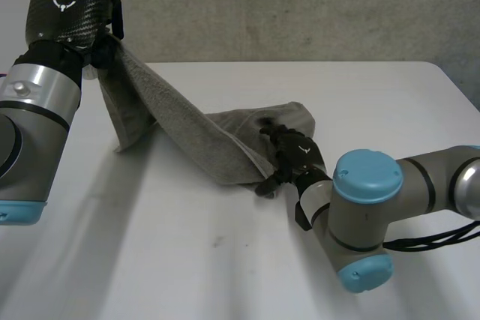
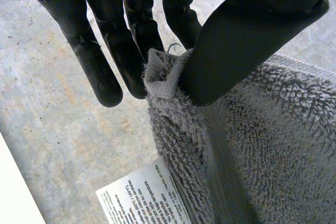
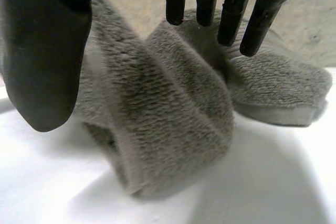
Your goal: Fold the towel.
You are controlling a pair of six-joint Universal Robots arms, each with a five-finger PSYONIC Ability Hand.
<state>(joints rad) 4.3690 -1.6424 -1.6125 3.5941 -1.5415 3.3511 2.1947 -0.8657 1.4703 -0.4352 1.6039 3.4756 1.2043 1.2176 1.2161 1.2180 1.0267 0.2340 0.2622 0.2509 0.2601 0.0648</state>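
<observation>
My left hand [image 1: 67,9], raised at upper left, pinches a corner of the grey towel [image 1: 187,136] between thumb and fingers, with its white label [image 2: 144,198] just below. The towel slopes down to the white table [image 1: 187,260]. At centre right my right hand [image 1: 296,151] is spread wide, straight fingers on the bunched end.

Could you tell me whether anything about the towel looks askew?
Yes: the towel is bunched and creased, not flat. The left hand pinches one corner up high, while the rest lies crumpled on the table by the right hand.
</observation>
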